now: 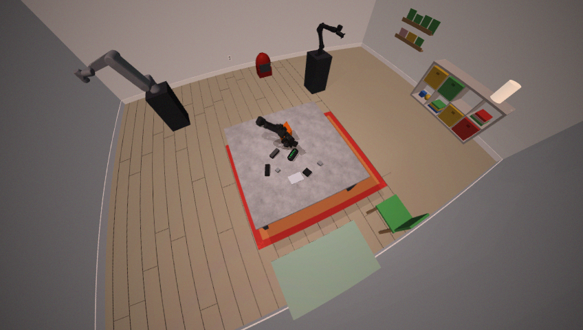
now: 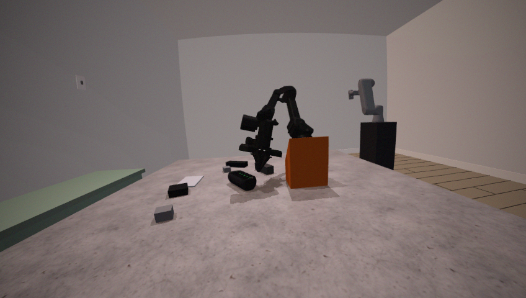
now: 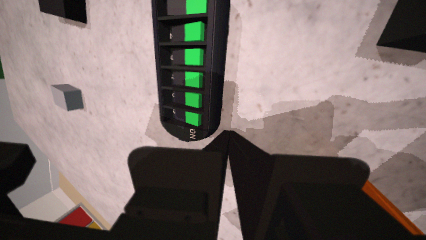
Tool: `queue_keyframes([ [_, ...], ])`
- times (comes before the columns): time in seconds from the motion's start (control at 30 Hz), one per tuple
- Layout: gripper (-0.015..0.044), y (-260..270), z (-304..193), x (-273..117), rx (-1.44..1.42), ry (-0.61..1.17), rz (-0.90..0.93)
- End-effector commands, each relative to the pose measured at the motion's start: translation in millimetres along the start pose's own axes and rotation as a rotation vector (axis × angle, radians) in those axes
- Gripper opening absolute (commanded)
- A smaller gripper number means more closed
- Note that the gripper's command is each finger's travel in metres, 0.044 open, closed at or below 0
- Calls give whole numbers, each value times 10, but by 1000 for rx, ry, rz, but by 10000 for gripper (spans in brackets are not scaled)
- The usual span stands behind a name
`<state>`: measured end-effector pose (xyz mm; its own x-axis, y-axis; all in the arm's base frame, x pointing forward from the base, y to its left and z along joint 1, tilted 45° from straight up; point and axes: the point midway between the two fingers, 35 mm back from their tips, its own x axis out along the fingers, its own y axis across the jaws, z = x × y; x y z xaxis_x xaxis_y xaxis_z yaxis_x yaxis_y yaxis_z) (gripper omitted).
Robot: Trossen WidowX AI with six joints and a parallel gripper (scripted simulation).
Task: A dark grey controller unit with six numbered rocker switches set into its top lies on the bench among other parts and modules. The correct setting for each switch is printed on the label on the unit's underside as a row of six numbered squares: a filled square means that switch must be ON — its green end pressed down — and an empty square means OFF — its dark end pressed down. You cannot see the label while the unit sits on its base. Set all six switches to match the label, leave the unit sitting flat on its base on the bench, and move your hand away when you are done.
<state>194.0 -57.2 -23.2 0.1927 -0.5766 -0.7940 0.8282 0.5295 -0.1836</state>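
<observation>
The dark grey controller unit sits on the bench with its switch side up; its underside label is hidden. In the wrist view its rocker switches run in a column, cut off at the top edge. Each shows a green end on the right and a dark end on the left. ON is printed at the near end. Whether each green end is pressed down or raised is hard to tell. My gripper is shut and empty, its tips pointing down just beside the unit's near end.
An orange box stands by the arm's base. Dark blocks, a black block, small grey blocks and a white sheet lie around the unit.
</observation>
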Motion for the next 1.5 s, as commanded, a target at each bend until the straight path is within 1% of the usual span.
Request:
queue_keyframes([
  [0.0,0,47,48,-4,-106,4,-21],
  [0.37,0,404,395,11,-924,110,-161],
  [0.77,0,762,723,105,-1812,354,-223],
  [1.0,0,942,884,191,-2320,555,-187],
  [1.23,0,1096,1020,297,-2809,801,-69],
  [1.33,0,1137,1056,332,-2951,883,-12],
  [1.47,0,1143,1062,338,-2975,898,-1],
])
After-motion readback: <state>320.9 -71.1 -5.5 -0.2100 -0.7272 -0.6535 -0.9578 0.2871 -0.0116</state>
